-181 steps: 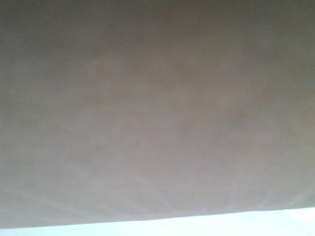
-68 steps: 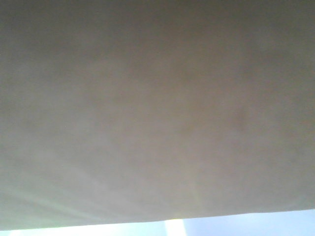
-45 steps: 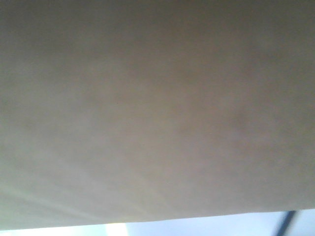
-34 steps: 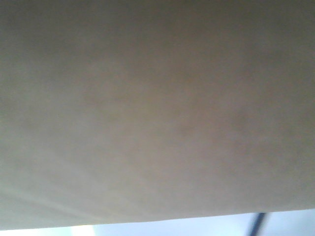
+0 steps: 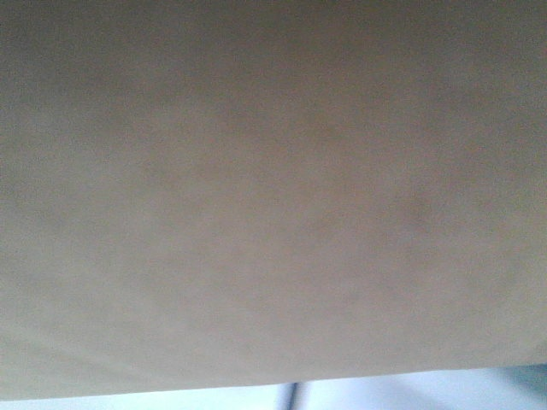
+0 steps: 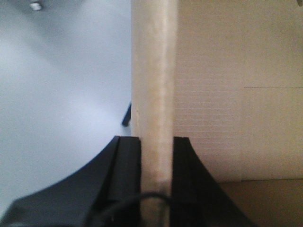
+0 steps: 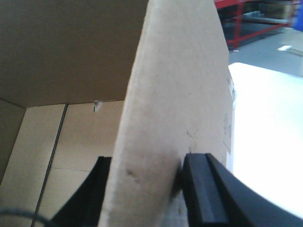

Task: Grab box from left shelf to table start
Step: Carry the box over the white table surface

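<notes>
Clamping a wall of the box (image 6: 154,85) edge-on, the left gripper (image 6: 156,182) has its two black fingers (image 6: 124,179) pressed flat against either face of the cardboard, closed down to the thickness of that wall. Just right of its fingers lies the box's pale corrugated inside. To their left a smooth pale grey surface spreads away, with a small dark shape just beside the wall and a bolt head (image 6: 35,6) far out at the top corner.

The right gripper (image 7: 151,189) pinches a cardboard wall of the box in the same way, one finger inside and one outside, both touching the board. Left of it, the open inside of the box shows a floor seam and a shaded far wall. Right of it and beyond, the white table (image 7: 270,142) stretches off, and past that stands a red rack (image 7: 244,19).

From the front camera the blurred brown face of the box fills nearly the whole view. Only a thin pale strip shows under its lower edge, crossed by a short dark line (image 5: 294,395) that I cannot identify.
</notes>
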Action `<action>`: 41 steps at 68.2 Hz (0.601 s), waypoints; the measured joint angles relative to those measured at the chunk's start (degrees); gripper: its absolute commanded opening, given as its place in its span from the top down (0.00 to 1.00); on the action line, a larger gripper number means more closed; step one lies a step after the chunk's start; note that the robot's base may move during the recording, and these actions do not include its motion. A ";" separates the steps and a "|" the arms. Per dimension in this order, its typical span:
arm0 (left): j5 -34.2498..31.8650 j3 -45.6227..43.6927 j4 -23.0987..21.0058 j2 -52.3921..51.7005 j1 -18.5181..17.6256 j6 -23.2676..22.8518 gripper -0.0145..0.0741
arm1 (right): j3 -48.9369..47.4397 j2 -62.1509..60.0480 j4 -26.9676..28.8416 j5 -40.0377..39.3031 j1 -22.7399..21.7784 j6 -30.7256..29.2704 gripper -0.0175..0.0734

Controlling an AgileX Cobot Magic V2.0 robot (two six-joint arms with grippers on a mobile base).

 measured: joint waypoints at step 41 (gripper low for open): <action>0.00 0.00 0.00 0.00 0.00 0.00 0.95 | 0.00 0.00 0.00 0.00 0.00 0.00 0.74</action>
